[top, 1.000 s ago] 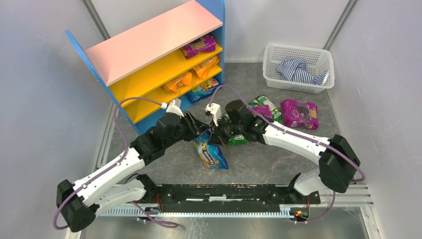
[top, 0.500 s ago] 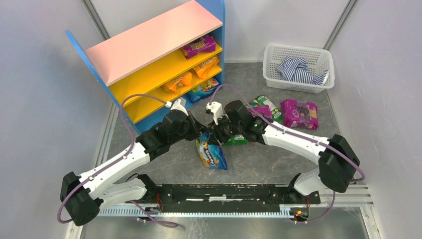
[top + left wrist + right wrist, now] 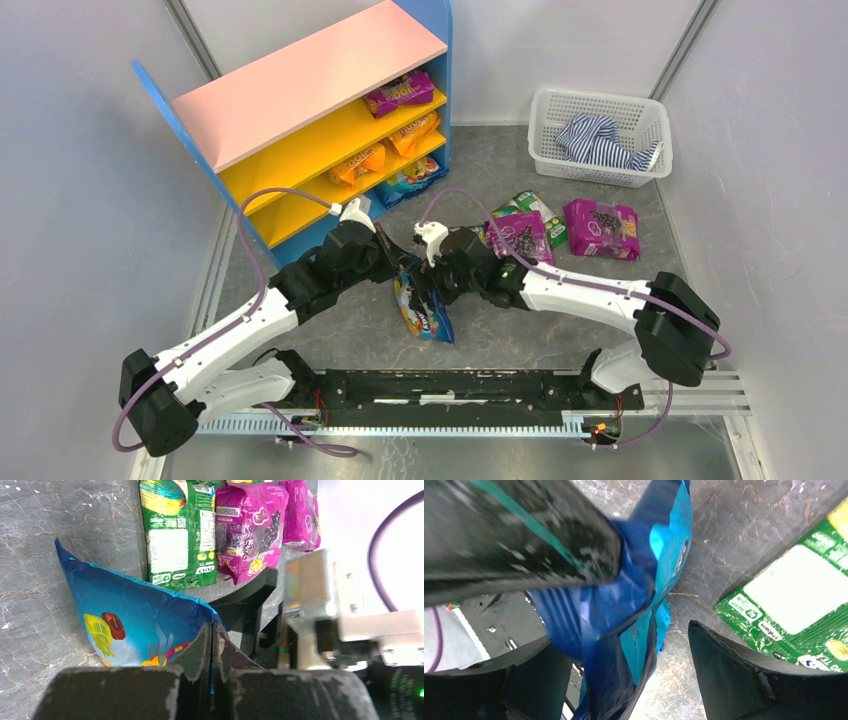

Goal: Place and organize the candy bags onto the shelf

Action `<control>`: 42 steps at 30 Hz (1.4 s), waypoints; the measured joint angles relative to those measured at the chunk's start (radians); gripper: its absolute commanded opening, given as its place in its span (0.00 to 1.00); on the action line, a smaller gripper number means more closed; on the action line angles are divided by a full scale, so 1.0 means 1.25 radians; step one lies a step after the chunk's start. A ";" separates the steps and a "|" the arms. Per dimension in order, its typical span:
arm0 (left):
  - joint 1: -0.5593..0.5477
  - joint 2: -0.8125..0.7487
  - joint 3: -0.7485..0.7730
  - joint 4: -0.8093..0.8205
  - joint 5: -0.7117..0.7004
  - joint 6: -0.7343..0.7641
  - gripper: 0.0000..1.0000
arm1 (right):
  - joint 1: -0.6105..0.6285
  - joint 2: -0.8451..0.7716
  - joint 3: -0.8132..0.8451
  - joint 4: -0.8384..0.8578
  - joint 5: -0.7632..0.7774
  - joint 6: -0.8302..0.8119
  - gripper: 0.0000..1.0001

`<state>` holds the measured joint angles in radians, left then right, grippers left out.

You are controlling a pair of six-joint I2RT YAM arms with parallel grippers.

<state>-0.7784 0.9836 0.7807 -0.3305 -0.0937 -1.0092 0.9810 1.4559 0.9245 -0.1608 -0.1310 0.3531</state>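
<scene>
With the left jaws clamped on a corner of the blue candy bag point(image 3: 130, 615) at mid-frame and the right jaws standing apart around it, the right jaws should probably close on the bag before the left lets go and backs off. Counted: two blue bags, two orange bags point(image 3: 358, 160), three purple bags point(image 3: 600, 228) and at least one green bag point(image 3: 540, 208). Four are shelved; the rest lie on the worktop point(image 3: 500, 340).

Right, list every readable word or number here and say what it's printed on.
"TEA": ends a small line on the green bag's back; the rest is too small.
Purple bag beside it: big yellow lettering, upside down, illegible.
Blue bag: lettering blurred.
Shelved bags: print blurred.
</scene>
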 measured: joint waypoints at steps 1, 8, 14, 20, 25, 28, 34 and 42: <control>0.000 -0.002 0.000 -0.003 -0.004 0.000 0.02 | 0.012 0.000 -0.016 0.016 0.012 0.015 0.83; 0.000 -0.009 0.000 -0.009 -0.009 0.011 0.02 | 0.063 -0.008 -0.095 0.088 0.128 0.074 0.62; 0.000 -0.027 0.002 -0.009 -0.018 0.035 0.67 | 0.063 -0.047 -0.161 0.183 0.154 0.117 0.31; 0.000 -0.105 0.079 -0.075 -0.046 0.117 1.00 | 0.059 -0.064 -0.209 0.246 0.146 0.160 0.10; 0.000 -0.202 0.183 -0.187 -0.089 0.235 1.00 | 0.036 -0.004 -0.170 0.272 0.075 0.198 0.09; 0.000 -0.261 0.221 -0.257 -0.115 0.290 1.00 | 0.024 0.045 -0.123 0.289 0.032 0.232 0.10; 0.000 -0.366 0.188 -0.327 -0.134 0.331 1.00 | 0.003 0.139 -0.058 0.385 -0.041 0.339 0.10; 0.000 -0.510 0.100 -0.332 -0.217 0.386 1.00 | -0.024 0.260 0.024 0.523 -0.044 0.447 0.07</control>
<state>-0.7784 0.3458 0.9062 -0.7456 -0.3653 -0.5270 0.9504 1.7809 0.9546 0.4934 -0.1864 0.9115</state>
